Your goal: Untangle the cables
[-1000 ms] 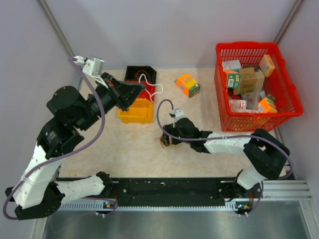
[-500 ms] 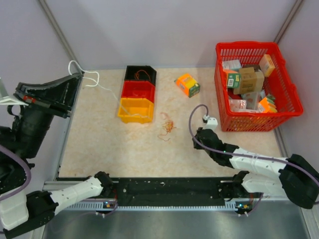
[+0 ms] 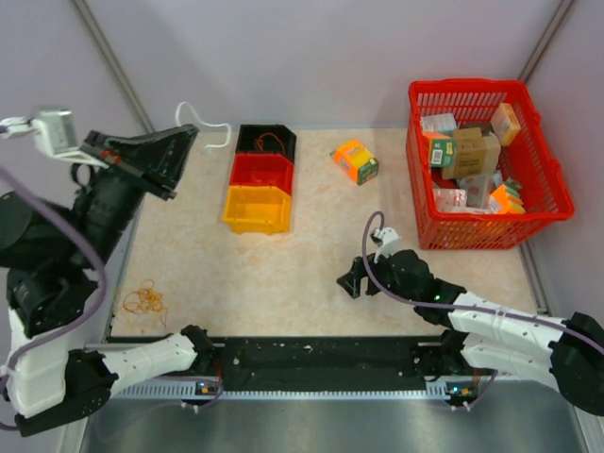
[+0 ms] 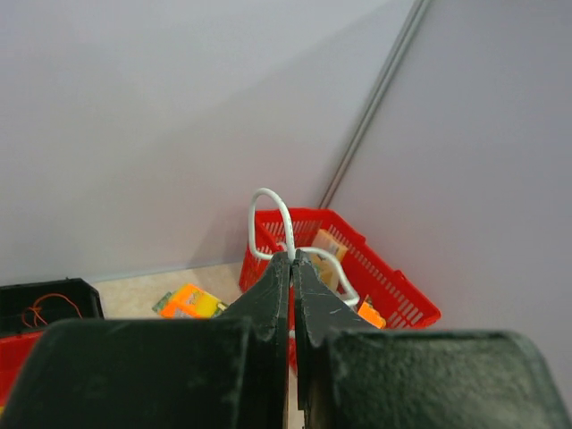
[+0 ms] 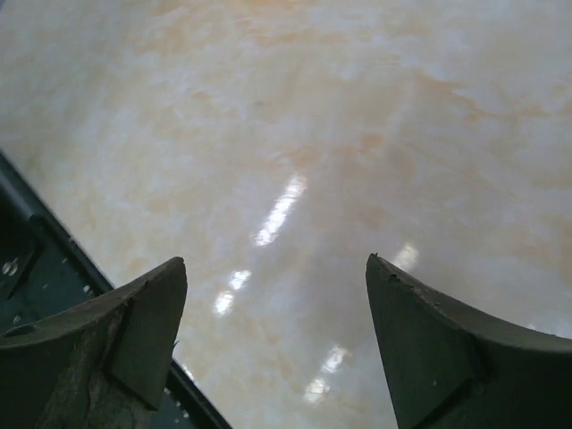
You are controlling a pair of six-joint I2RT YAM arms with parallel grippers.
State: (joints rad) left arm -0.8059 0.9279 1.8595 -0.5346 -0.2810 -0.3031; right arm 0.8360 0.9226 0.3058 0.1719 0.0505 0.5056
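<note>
My left gripper (image 3: 186, 142) is raised at the back left and shut on a looping white cable (image 3: 204, 121), which hangs free in the air. In the left wrist view the jaws (image 4: 291, 257) are pressed together with the white cable (image 4: 273, 214) pinched at the tips. A small clump of orange and yellow wires (image 3: 143, 300) lies on the table at the front left. A thin orange wire (image 3: 270, 142) lies in the black bin. My right gripper (image 3: 351, 281) is open and empty, low over bare table (image 5: 295, 134) near the front middle.
Black (image 3: 283, 132), red (image 3: 261, 173) and yellow (image 3: 255, 209) bins stand in a row at the back middle. An orange box (image 3: 355, 161) lies beside them. A red basket (image 3: 557, 193) of packages fills the right side. A black rail (image 3: 321, 357) runs along the front edge.
The left gripper has moved the white cable from above the bins to the back left. The wire clump is now at the front left, not mid-table. The right gripper has drawn back towards the front.
</note>
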